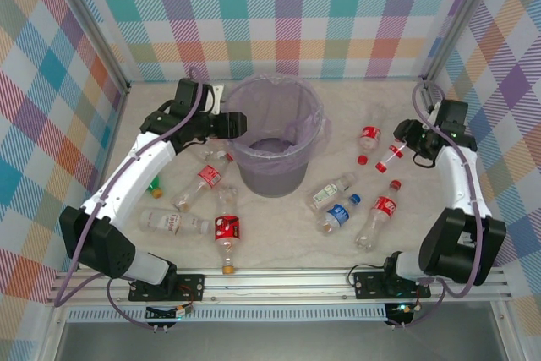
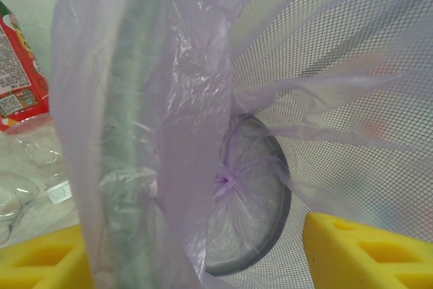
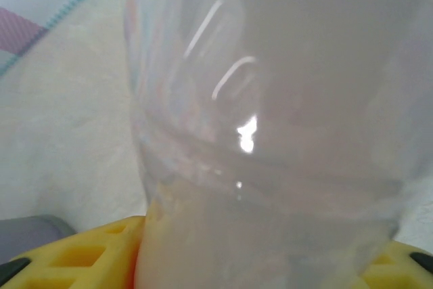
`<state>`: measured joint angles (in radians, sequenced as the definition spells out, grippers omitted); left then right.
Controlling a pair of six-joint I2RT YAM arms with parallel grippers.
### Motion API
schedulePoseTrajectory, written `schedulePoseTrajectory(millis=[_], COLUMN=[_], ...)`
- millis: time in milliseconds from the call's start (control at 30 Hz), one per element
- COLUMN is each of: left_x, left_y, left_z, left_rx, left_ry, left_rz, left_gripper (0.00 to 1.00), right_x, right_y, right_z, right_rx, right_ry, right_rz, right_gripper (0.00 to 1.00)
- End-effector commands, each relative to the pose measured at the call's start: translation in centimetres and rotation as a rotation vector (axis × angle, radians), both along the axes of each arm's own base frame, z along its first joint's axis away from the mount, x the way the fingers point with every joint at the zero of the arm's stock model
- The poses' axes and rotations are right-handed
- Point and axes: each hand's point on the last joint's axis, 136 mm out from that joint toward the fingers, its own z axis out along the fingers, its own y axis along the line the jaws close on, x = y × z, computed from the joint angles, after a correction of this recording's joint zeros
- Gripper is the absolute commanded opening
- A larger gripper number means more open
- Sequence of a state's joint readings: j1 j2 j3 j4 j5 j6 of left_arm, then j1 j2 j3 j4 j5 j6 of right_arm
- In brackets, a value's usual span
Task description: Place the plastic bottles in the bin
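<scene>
Task barely begun. No bottle can be seen inside the bin (image 1: 272, 177), and approx nine or ten bottles lie scattered on the table (image 1: 279, 247) either side of it.

R gripper (image 1: 404, 148) is closed round one clear bottle (image 1: 391, 155) w/ a red cap, well to the right of the bin. Cannot tell if it is off the table. In the R wrist view it sits btwn the yellow fingers (image 3: 74, 258): smooth, glossy, see-through, faintly ribbed. Prob. light and easy to dent.

L gripper (image 1: 239, 123) is at the bin's left rim, jaws apart, one each side of the wall, not clamping.

Bin is round, grey and mesh-walled, lined w/ a thin crinkly lavender bag (image 2: 203, 99) knotted at the bottom.

Among those left are a red-label bottle (image 1: 226, 228) near the L arm and a blue-label bottle (image 1: 338, 213) on the right. Table is pale, matte and marbled.
</scene>
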<state>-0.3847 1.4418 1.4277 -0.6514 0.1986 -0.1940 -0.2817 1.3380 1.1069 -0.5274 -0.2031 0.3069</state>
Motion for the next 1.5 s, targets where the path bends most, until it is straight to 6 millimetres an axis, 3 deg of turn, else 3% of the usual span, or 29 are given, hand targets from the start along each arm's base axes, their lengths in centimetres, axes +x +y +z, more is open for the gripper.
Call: schedulePoseTrajectory(millis=[0,300,500,600,800,1133,1233,1333,1467], left_x=[-0.6,-0.7,-0.7,-0.6,-0.6,-0.4,-0.4,-0.3,-0.1], left_y=[-0.1,-0.5,-0.5,-0.9,-1.3,-1.2,-1.2,-1.3,-1.2], left_z=[1.1,0.9,0.9,0.6,-0.1,-0.6,-0.7,-1.1,-1.5], left_rx=[-0.015,-0.038,-0.046,-0.061,-0.076,-0.060,-0.062,-0.063,-0.054], left_ry=[-0.036,-0.021,-0.022,-0.009,0.022,0.025,0.025,0.035,0.044], left_rz=[-0.013,-0.017,-0.015,-0.023,-0.024,-0.012,-0.010,-0.007,-0.002], left_gripper=[0.69,0.66,0.60,0.57,0.47,0.46,0.46,0.46,0.45], right_x=[-1.5,-5.9,-6.5,-5.7,-3.1,1.7,3.0,3.0,3.0], right_y=[2.8,8.2,14.8,18.9,26.1,33.9,35.5,36.8,36.9], right_z=[3.1,16.9,23.4,24.7,23.0,16.2,13.7,10.8,7.4], right_rx=[0.096,0.218,0.187,0.182,0.122,-0.036,-0.061,-0.087,-0.129], right_ry=[-0.094,-0.412,-0.543,-0.558,-0.499,-0.355,-0.306,-0.248,-0.206], right_rz=[0.089,0.252,0.421,0.527,0.661,0.765,0.799,0.844,0.847], right_gripper=[0.56,0.51,0.50,0.50,0.50,0.49,0.49,0.50,0.50])
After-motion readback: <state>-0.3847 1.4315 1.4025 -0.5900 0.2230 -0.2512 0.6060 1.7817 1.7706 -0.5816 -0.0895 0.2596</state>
